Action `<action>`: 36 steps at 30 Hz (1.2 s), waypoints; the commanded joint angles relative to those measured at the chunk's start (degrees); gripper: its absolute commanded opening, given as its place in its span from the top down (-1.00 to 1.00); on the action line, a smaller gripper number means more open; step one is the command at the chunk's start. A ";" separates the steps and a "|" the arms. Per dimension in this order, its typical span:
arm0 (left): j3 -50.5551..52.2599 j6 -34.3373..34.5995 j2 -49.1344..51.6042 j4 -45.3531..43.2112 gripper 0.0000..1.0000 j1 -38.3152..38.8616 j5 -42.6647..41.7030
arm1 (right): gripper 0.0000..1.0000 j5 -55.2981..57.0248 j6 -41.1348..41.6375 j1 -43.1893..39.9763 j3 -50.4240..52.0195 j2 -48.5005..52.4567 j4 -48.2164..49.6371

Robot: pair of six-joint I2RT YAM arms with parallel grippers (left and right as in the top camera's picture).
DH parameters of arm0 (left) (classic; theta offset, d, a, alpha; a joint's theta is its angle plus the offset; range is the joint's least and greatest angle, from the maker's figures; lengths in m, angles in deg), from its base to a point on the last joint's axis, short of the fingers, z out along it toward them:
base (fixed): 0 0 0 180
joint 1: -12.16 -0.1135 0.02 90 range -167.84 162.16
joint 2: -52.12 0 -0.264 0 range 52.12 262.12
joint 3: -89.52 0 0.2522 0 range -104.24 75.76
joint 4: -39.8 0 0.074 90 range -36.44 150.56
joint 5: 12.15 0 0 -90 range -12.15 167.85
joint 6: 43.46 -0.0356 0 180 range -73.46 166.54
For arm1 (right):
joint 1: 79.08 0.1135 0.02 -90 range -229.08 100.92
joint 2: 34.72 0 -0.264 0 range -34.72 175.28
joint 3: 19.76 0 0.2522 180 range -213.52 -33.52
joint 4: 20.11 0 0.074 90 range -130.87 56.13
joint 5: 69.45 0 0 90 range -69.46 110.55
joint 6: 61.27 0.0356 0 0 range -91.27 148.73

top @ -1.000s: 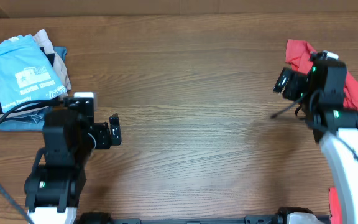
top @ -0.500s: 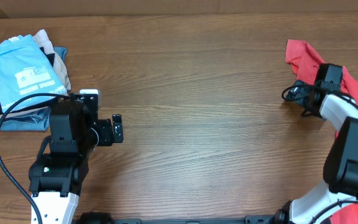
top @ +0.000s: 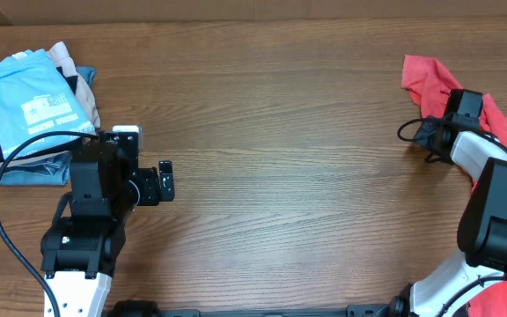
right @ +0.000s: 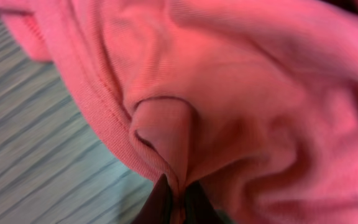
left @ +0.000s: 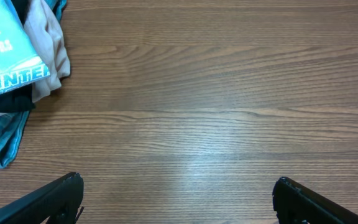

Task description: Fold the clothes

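Dragging the coral-red T-shirt (top: 422,76) out of its heap and onto bare counter (top: 280,176) looks like the step in hand; nothing is spread or folded yet.

Notes, left to right.
- Far-left corner: stack of folded garments, light blue T-shirt (top: 26,99) on top. Leave alone.
- Middle of the counter: bare wood, the place to lay the shirt flat.
- Right edge: the shirt lies bunched, part of it trailing along that edge toward the near-right corner.
- Judgement: pull low and slow toward the middle so the pinched hem does not slip. A second grip on the opposite hem would help open the cloth out.

Left claw (top: 165,182): fingers spread wide, holding nothing. It hovers over bare wood just right of the stack, touching neither.

Right claw (right: 178,200): tips pressed together on a fold at the shirt's hemmed edge, cloth puckered up between them, just above the wood.
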 commanded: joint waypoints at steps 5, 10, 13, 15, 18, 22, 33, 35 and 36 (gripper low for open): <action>-1.46 0.83 0.09 -0.92 -1.00 0.46 -0.68 | 0.92 -12.46 -7.50 11.41 -10.43 -6.29 -9.53; -1.46 0.83 0.09 -1.05 -1.00 0.46 -0.68 | 0.92 -12.44 -7.87 22.64 -22.51 -7.74 -15.41; -1.46 0.83 0.09 -0.92 -1.00 0.48 -0.68 | 0.92 -12.46 -4.68 27.96 -27.98 -7.74 -13.79; -1.46 0.83 0.09 -0.87 -1.00 0.46 -0.66 | 0.92 -12.46 -3.85 30.67 -30.01 -7.74 -11.15; -1.46 0.81 0.09 -0.92 -0.99 0.46 -0.66 | 0.76 -12.41 -3.87 33.86 -30.88 -7.74 -6.01; -1.46 0.83 0.09 -1.07 -1.00 0.46 -0.68 | -0.32 -8.55 -3.85 34.60 -30.93 -7.74 -5.09; -1.46 1.88 0.09 -1.75 -1.00 0.48 -3.26 | -1.00 4.76 3.37 23.50 -30.93 -14.78 -33.27; -1.46 1.90 0.09 -1.75 -1.00 0.48 -3.28 | -1.00 1.18 3.87 20.81 -30.93 -15.10 -41.64; -1.46 2.12 0.09 -1.73 -1.00 0.48 -3.26 | -1.00 -3.74 3.87 18.91 -30.71 -15.04 -49.22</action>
